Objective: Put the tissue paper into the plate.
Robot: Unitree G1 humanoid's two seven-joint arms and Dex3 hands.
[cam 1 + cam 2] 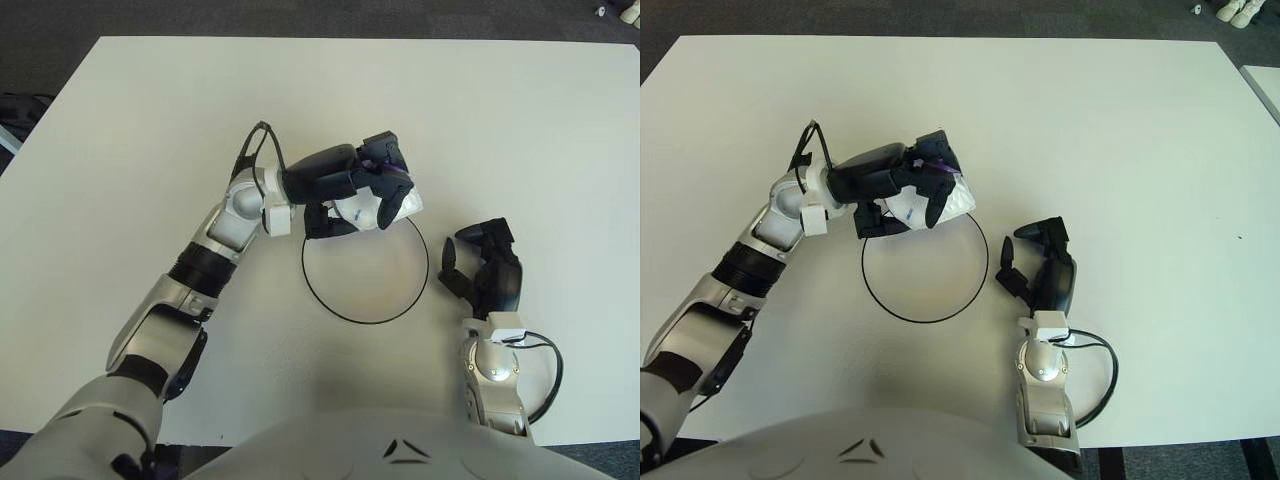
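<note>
Tissue paper (pixel 385 207), a white and purple packet, sits clamped in the curled fingers of the left hand (pixel 365 190), over the far rim of the plate (pixel 340 312). That white, dark-rimmed plate lies on the white tabletop (pixel 150 120). Right hand (pixel 487 270) shows just right of the plate, fingers loosely spread, holding nothing.

Much of the tissue paper (pixel 372 207) behind the left hand's (pixel 362 192) fingers; plate (pixel 340 311) far rim likewise.
</note>
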